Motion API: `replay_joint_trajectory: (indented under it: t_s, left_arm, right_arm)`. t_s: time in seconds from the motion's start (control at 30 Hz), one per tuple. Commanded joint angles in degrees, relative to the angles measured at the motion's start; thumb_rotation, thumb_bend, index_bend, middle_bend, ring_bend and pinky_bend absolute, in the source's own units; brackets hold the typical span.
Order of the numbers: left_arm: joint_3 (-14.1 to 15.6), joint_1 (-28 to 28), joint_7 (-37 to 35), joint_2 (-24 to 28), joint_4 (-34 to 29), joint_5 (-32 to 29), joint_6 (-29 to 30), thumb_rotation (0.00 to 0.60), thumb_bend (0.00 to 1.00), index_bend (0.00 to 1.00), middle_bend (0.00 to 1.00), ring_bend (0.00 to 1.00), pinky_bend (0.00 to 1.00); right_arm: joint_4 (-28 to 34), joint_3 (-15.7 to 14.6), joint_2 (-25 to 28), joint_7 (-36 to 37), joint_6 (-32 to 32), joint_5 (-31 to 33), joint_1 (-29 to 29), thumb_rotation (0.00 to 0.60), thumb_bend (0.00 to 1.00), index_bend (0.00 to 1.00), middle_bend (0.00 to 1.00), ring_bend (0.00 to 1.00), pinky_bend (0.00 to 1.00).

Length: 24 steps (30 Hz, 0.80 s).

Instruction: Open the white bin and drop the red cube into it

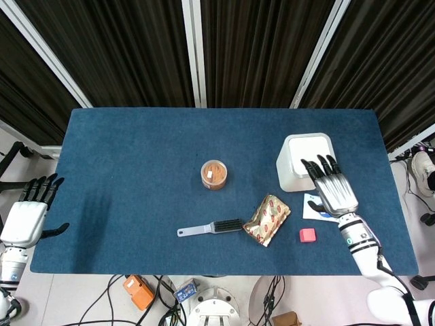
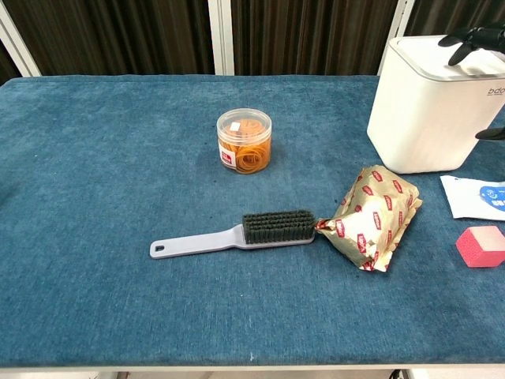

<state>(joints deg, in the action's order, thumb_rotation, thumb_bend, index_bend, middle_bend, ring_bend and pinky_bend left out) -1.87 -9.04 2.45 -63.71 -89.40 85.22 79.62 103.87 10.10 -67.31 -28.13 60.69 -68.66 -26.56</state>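
The white bin (image 1: 301, 161) (image 2: 430, 110) stands at the right side of the blue table, its lid down. My right hand (image 1: 332, 187) reaches over the bin's near right corner with fingers spread, and its dark fingertips (image 2: 467, 41) lie on the lid's edge. The red cube (image 1: 307, 235) (image 2: 480, 245) sits on the cloth near the front edge, just left of my right forearm. My left hand (image 1: 27, 213) hangs open off the table's left edge, holding nothing.
A jar of orange rubber bands (image 1: 214, 174) stands mid-table. A grey brush (image 1: 211, 227) and a gold and red snack packet (image 1: 268, 219) lie in front of it. A white and blue sachet (image 1: 318, 207) lies between bin and cube.
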Motion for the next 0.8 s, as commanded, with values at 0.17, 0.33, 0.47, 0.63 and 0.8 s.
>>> replay_joint_trajectory:
  t_s: [0.17,0.33,0.47,0.63,0.8]
  left_arm:
    - [0.02,-0.06,-0.29,0.13,0.01,-0.01,0.02,0.600,0.09,0.00,0.00,0.00,0.00]
    - [0.03,-0.04,-0.21,0.06,0.00,-0.07,0.11,0.600,0.09,0.00,0.00,0.00,0.00]
    - [0.10,-0.18,-0.06,0.02,-0.06,-0.16,-0.22,0.600,0.09,0.00,0.00,0.00,0.00]
    - [0.22,-0.14,0.27,-0.07,-0.13,0.02,-0.04,0.600,0.09,0.00,0.00,0.00,0.00]
    - [0.42,-0.03,0.78,-0.24,-0.23,0.18,0.13,0.600,0.09,0.00,0.00,0.00,0.00]
  right_arm:
    - [0.17,-1.07,0.07,-0.77,1.76,0.25,0.08,0.600,0.33,0.00,0.33,0.03,0.00]
    - [0.08,-0.08,0.45,2.51,9.72,-6.80,2.00,0.600,0.33,0.00,0.22,0.01,0.00]
    - [-1.30,-0.83,0.55,2.97,18.72,-15.67,4.74,0.600,0.33,0.00,0.14,0.00,0.00]
    - [-1.19,-6.85,2.06,5.01,23.13,-23.65,9.21,0.600,0.33,0.00,0.08,0.00,0.00]
    - [-6.74,-12.59,0.94,5.95,24.86,-30.25,12.59,0.600,0.33,0.00,0.08,0.00,0.00]
